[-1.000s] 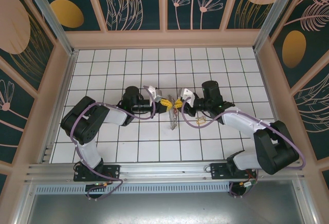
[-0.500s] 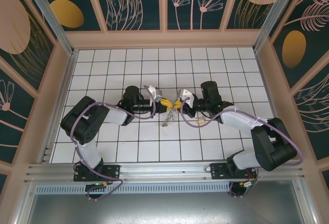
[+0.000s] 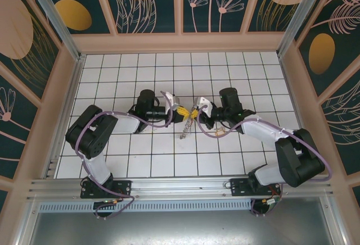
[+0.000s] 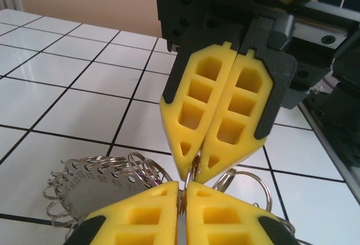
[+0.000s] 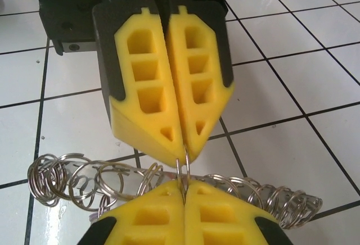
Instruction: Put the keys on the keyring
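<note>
Both claws are clenched tip to tip above the worktop [image 3: 140,155]. The left claw [image 3: 181,112] and the right claw [image 3: 195,112] each pinch the thin wire of the keyring [image 3: 186,128], whose silver fringe trails down towards the tiles between them. The keys [image 3: 220,128] seem to lie on the tiles near the right claw, though they are too small here to be sure. To do this step well, one claw should grip the wire firmly while the other lets go to fetch the keys, so the ring neither drops nor twists.
</note>
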You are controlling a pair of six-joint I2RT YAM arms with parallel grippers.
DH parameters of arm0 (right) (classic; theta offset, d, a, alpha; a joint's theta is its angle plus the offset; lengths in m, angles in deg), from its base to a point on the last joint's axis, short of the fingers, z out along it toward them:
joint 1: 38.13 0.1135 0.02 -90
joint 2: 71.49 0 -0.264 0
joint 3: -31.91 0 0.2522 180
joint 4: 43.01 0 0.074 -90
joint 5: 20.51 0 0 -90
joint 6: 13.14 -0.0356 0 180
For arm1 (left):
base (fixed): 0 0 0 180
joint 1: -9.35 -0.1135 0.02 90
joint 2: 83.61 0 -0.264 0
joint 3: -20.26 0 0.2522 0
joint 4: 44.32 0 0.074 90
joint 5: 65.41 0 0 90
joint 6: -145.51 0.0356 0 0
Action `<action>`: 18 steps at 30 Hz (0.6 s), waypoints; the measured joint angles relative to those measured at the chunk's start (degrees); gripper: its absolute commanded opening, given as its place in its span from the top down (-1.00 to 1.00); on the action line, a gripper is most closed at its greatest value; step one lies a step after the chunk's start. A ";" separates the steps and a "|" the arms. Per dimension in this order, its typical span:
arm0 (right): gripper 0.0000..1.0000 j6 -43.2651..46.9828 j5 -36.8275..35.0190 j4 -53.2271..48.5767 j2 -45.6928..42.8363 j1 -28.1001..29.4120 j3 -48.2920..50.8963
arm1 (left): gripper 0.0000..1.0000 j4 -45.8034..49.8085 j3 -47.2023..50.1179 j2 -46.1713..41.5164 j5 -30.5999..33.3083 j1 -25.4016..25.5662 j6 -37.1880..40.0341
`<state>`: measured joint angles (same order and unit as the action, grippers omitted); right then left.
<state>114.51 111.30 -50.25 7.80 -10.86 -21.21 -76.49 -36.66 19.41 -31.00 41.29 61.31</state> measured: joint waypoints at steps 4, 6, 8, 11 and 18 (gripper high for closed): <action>1.00 0.63 -0.90 -2.56 0.00 0.22 -1.36 | 0.70 11.41 -4.66 -0.33 -0.66 -0.02 6.71; 1.00 0.98 -1.33 -3.58 0.00 0.22 -1.84 | 0.71 16.72 -6.80 -0.46 -0.63 -0.02 10.03; 1.00 1.07 -1.64 -4.42 0.02 0.37 -2.16 | 0.82 20.65 -8.11 -0.57 -0.61 0.00 12.59; 0.99 1.27 -2.43 -6.38 0.04 0.61 -3.02 | 1.00 24.74 -9.09 -0.92 -1.03 0.00 15.85; 0.82 1.25 -2.84 -5.90 0.07 1.03 -2.93 | 1.00 24.94 -8.35 -1.81 -0.98 0.00 16.00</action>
<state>115.75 108.45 -56.15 7.86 -9.84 -24.13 -51.55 -45.01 17.60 -31.98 41.29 77.31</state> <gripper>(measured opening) 0.083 0.048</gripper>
